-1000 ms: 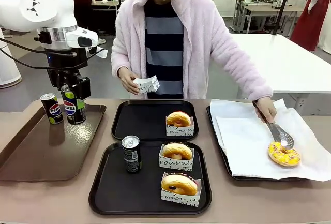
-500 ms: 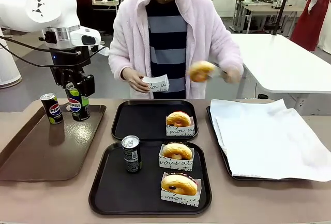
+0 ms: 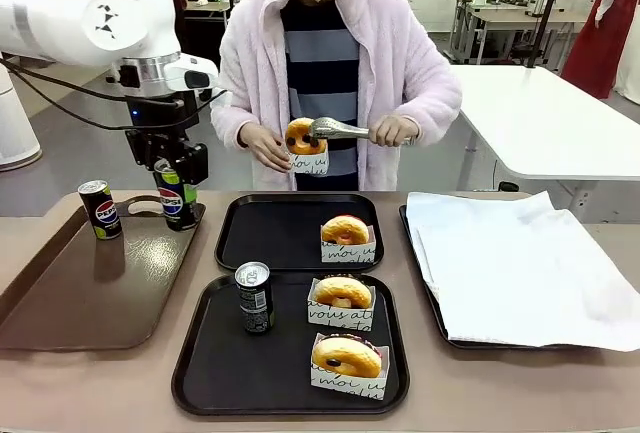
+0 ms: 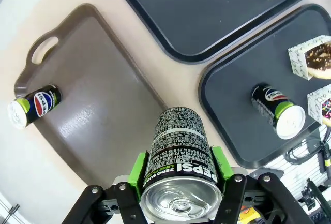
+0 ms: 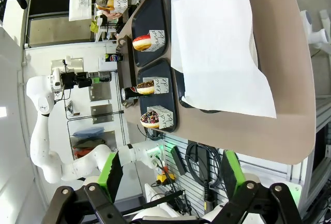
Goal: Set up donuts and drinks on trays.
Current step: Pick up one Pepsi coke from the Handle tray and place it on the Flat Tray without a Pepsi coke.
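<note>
Left hand clamps an upright Pepsi can above the brown tray's right edge; the far black tray, drinkless, lies just rightward. Right hand gapes wide.

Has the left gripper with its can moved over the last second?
Yes. The left gripper, shut on the can, has shifted right, away from the standing can on the brown tray and toward the far black tray.
</note>
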Robot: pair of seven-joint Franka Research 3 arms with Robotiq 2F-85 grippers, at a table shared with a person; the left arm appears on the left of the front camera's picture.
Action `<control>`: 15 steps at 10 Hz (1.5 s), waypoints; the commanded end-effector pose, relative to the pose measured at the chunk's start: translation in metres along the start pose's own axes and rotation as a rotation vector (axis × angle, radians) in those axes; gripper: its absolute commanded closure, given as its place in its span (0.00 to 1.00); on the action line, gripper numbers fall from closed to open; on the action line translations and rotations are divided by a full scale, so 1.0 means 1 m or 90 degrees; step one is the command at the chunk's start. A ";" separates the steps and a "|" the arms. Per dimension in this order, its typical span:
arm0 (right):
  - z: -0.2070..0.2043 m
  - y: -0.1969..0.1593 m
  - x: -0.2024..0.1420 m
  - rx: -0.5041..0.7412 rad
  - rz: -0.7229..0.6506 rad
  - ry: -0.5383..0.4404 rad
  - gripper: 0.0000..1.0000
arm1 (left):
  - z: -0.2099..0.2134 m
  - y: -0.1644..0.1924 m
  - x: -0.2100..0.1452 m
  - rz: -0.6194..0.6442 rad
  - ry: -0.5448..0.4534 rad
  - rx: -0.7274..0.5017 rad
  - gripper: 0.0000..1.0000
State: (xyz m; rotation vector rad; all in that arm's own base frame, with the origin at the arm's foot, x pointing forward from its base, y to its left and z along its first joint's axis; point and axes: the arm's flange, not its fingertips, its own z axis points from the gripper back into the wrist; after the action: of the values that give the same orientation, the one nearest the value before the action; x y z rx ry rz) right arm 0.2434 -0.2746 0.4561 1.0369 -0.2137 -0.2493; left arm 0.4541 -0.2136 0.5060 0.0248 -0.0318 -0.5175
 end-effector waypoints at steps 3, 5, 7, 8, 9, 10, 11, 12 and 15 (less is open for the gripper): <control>0.002 -0.001 0.001 0.016 0.012 -0.006 0.00 | -0.011 -0.011 0.046 0.046 -0.025 -0.001 0.41; 0.002 -0.001 0.001 0.016 0.012 -0.006 0.00 | -0.025 -0.013 0.068 0.053 -0.031 -0.008 0.41; 0.002 -0.001 0.001 0.016 0.012 -0.006 0.00 | -0.036 -0.011 0.074 0.052 -0.010 -0.024 0.41; 0.002 -0.001 0.001 0.016 0.012 -0.006 0.00 | -0.024 -0.007 0.058 0.031 0.004 -0.042 0.41; 0.002 -0.001 0.001 0.016 0.012 -0.006 0.00 | -0.007 -0.003 0.026 -0.009 0.011 -0.040 0.41; 0.002 -0.001 0.001 0.016 0.012 -0.006 0.00 | 0.007 0.002 -0.014 -0.044 0.010 -0.031 0.41; 0.002 -0.001 0.001 0.016 0.012 -0.006 0.00 | 0.017 0.007 -0.041 -0.056 0.002 -0.026 0.41; 0.002 -0.001 0.001 0.016 0.012 -0.006 0.00 | 0.018 0.006 -0.045 -0.060 -0.003 -0.013 0.41; 0.002 -0.001 0.001 0.016 0.012 -0.006 0.00 | 0.004 -0.004 -0.008 -0.038 -0.003 -0.011 0.41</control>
State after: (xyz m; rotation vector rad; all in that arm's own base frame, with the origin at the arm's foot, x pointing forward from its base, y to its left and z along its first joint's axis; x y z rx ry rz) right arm 0.2434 -0.2746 0.4562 1.0368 -0.2138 -0.2493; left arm 0.4228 -0.1940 0.5188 0.0162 -0.0182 -0.5883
